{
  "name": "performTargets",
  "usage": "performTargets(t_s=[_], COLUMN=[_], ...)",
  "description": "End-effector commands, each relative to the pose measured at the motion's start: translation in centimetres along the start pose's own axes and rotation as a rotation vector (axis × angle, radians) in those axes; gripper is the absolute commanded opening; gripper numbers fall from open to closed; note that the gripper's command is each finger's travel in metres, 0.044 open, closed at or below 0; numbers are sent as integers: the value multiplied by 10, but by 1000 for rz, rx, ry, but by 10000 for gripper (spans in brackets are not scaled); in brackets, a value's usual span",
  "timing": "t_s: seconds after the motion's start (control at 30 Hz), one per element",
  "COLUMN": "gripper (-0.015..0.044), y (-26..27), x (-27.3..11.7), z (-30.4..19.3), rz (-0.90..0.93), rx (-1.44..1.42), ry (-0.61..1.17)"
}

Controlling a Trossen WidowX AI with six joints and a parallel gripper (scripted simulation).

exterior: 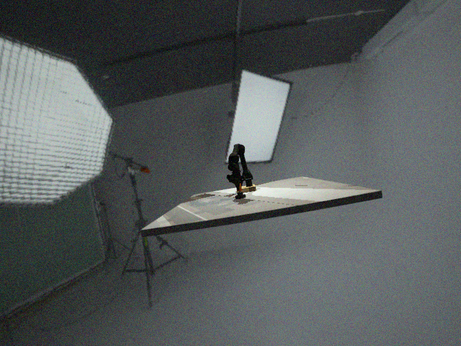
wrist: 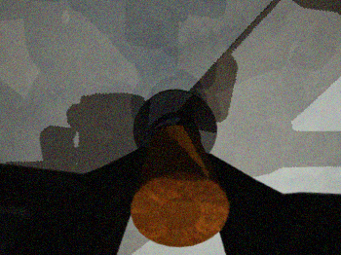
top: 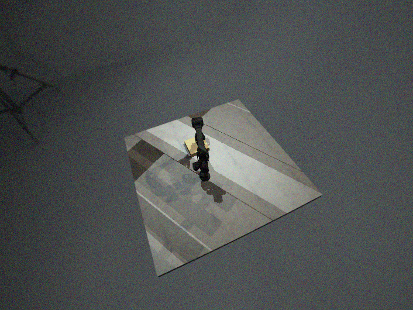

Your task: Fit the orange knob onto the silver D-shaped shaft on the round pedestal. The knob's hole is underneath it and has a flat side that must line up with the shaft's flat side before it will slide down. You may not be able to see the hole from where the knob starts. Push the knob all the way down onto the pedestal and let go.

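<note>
Fingers: we are clenching the orange knob (wrist: 180, 211) in our gripper (exterior: 239, 188) (wrist: 175, 156).
Knob: we are holding it over the dark round pedestal (exterior: 239, 195) (wrist: 146, 115).
Shaft: our knob and fingers are hiding it.
Yellow block: it is lying near the pedestal, our arm (top: 200, 143) (exterior: 234, 164) partly covering it from above.
Surroundings: a lit panel (exterior: 258, 119) is standing behind us.

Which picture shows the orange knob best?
The wrist view: the orange knob looks big there, with its round top between the pincer's dark fingers. The exterior view shows just a tiny orange sliver. From the top view, I can't make it out.
</note>
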State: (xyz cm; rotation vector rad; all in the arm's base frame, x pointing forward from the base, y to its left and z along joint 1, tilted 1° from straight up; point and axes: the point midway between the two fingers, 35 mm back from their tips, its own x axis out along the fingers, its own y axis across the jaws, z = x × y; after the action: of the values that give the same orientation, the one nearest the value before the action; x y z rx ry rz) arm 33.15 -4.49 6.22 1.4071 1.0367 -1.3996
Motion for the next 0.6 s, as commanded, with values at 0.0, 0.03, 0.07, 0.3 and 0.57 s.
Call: performTargets(t_s=[0.0,0.03,0.07,0.3,0.57], gripper=[0,0,0,0,0], y=[-1,-1,-2,-2,-3], x=[4,4,5,3,3], z=[-1,-1,-1,-1,-1], rz=[-6,-6,-6,-6,-6], rx=[-32,-41,-49,-9,39], ry=[1,1,1,1,1])
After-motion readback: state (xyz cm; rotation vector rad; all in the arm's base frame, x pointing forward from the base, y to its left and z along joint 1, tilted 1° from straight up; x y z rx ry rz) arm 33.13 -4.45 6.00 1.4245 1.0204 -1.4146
